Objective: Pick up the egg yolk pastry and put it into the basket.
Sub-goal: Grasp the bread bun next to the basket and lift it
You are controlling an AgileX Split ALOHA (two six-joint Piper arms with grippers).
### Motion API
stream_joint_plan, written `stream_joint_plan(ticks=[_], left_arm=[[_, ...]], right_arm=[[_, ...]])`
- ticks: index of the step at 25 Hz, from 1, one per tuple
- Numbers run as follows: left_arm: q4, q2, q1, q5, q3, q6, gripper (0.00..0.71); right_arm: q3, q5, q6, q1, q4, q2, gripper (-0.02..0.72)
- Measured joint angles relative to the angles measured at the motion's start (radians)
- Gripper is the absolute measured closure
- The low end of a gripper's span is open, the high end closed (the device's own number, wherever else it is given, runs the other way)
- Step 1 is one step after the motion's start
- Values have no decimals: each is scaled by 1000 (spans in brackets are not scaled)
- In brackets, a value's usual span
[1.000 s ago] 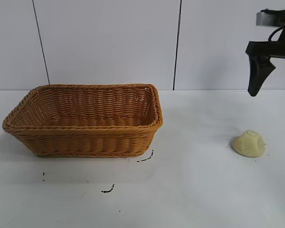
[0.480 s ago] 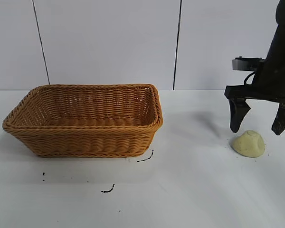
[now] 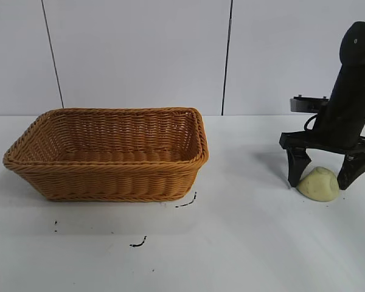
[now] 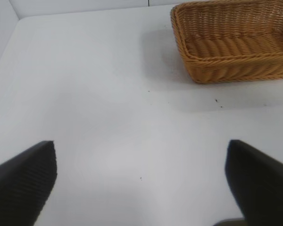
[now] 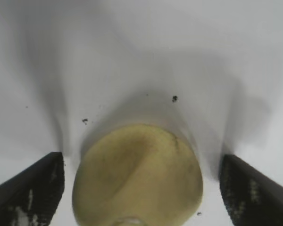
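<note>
Pastry first: your right wrist view puts the egg yolk pastry directly under the camera on the white table, with a dark fingertip on either side of it and table showing between each tip and the bun, so nothing is clamped yet. From the exterior view you get what that close view cannot give: the right gripper points down over the pastry, jaws spread apart and straddling it, tips low at the table. The basket sits well apart from the pastry, toward the left arm's side. Your left wrist view shows the left gripper with fingers wide apart over bare table, the basket beyond it.
</note>
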Motion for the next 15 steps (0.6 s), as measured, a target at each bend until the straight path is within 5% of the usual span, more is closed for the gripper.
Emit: stream_joint_plan(ticks=[9,15], left_arm=[[0,0,0,0,0,0,14],[0,0,0,0,0,0,14]], right_arm=[[-12,29,0,0,0,0,418],[-127,164,0,0,0,3,458]])
